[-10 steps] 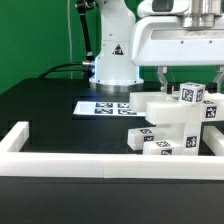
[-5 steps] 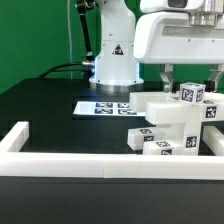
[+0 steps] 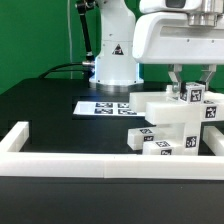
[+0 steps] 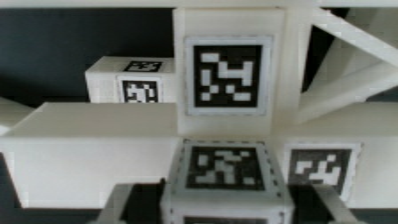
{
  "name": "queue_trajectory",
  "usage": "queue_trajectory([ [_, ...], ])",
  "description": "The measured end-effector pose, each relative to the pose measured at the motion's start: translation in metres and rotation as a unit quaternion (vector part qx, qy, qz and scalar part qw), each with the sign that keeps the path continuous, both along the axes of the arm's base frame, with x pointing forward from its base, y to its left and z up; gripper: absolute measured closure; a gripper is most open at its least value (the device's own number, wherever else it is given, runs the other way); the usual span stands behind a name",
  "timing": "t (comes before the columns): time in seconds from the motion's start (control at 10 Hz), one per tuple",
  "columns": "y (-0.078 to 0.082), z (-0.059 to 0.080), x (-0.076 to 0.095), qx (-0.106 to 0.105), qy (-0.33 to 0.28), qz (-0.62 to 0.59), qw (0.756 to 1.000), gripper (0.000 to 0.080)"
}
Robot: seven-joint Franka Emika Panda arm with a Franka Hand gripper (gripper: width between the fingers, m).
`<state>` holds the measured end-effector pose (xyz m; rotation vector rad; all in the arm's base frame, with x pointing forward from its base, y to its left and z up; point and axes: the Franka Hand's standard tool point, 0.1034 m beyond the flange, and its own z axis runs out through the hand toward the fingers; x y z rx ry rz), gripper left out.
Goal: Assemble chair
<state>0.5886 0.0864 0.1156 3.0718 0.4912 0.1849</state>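
One big black desk holds everything here. A low white rail runs along its front and up both sides, so parts cannot slide off. Behind, near the arm's base, the marker board lies flat and stays put.

The chair is a pile of white blocks on the exterior view's right, close behind the rail. The wide flat blocks rest high on an upright one and a small one sits on top, but I think the pile is steady. Its black-and-white tags face out, likely so the cameras can read them.

The gripper hangs straight over the pile. Its fingers are closing on the top block, one finger on each side. The wrist view shows this block between the two fingers.

The best way out is straight up, where the air is free. Sideways is free too but for the fingers, as the top block stands above the others. The desk on the exterior view's left is bare, a good spot to set a part down.
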Motion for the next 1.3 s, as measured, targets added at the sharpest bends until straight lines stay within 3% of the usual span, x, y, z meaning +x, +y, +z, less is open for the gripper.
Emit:
queue_trajectory([
  [0.6,0.0003,-0.0002,-0.0001,0.022,-0.001,-0.178,0.984,0.0512],
  [0.8,-0.0002,-0.0001,0.0004,0.032,-0.003,-0.261,0.965,0.0512],
  [1.3,-0.0013,0.0012,0.0028,0.059,-0.01,-0.458,0.887,0.0511],
])
